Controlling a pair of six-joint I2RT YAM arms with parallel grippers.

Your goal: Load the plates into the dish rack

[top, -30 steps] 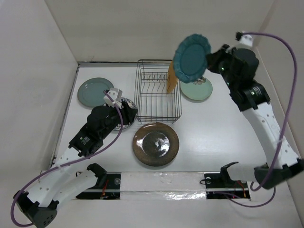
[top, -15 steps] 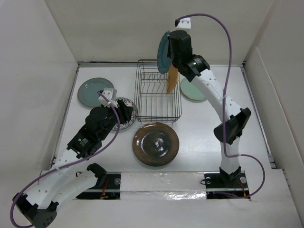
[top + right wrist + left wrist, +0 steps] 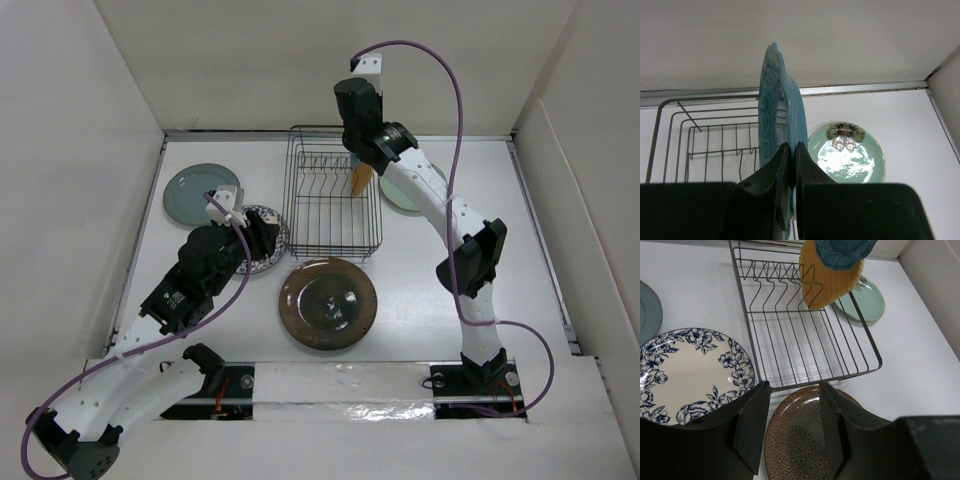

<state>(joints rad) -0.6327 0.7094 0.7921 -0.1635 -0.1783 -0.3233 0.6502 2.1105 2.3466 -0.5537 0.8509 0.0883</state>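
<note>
Around right fingers (image 3: 791, 150): orange plate (image 3: 827, 287) upright in rack (image 3: 815, 380) just below; mint plate (image 3: 847, 155) flat on counter (image 3: 920, 340) beyond. Clamped between them by its near rim: teal plate (image 3: 777, 110), on edge, faces turned left and right. Left fingers (image 3: 793, 390) apart, empty, over floral plate's right edge; brown plate (image 3: 800, 435) beyond them.
</note>
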